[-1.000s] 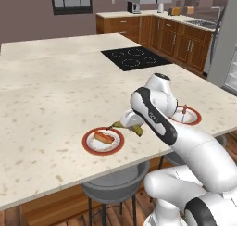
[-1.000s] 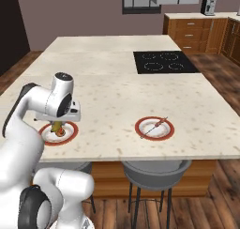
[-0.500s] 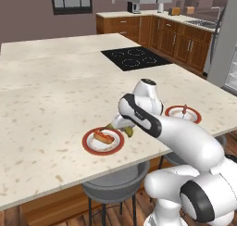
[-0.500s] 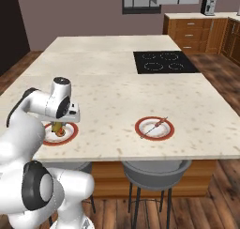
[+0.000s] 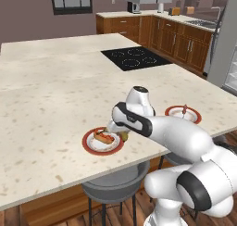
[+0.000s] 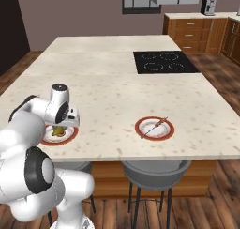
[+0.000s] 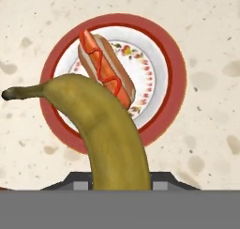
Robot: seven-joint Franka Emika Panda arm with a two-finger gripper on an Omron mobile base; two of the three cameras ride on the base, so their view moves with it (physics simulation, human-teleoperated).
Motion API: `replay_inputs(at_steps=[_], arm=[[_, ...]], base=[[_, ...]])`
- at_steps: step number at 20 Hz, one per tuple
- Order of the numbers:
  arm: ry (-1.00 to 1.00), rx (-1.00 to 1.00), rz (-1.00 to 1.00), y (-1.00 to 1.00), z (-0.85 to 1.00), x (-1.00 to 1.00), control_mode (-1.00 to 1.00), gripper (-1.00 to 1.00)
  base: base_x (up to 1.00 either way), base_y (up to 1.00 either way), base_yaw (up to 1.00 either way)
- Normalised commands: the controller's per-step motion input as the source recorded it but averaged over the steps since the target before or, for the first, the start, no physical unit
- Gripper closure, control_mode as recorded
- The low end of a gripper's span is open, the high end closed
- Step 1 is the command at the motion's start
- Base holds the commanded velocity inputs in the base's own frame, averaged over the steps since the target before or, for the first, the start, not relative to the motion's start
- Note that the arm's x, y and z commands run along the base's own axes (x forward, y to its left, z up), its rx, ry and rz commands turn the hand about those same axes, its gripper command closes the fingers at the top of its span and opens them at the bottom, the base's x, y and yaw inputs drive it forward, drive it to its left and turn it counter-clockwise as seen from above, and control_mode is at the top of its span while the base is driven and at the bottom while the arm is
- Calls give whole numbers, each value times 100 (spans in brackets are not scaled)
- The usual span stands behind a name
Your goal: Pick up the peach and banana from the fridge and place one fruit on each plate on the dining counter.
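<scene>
Placing step, by the look of it — gripper [image 5: 121, 133] clenched on the banana [image 7: 105, 129], hovering just above the near plate [image 7: 176, 78], which carries a hot dog [image 7: 105, 68]. Next: lower, release beside the hot dog. Second plate [image 6: 154, 128] well apart on the beige speckled dining counter [image 6: 112, 87] — black cooktop [image 6: 161, 61] beyond, wooden cabinets behind.
</scene>
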Motion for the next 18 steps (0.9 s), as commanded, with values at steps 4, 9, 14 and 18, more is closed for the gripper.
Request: replay_inputs(at_steps=[4, 9, 14, 18], arm=[[0, 0, -11, 0, -26, 9, -100, 100], [-2, 0, -6, 0, -24, 1, -100, 100], [-5, 0, -1, 1, -20, 0, -100, 100], [-9, 0, -3, 5, -13, 0, -100, 100]], base=[[0, 0, 0], [0, 0, 0], [0, 0, 0], [0, 0, 0]])
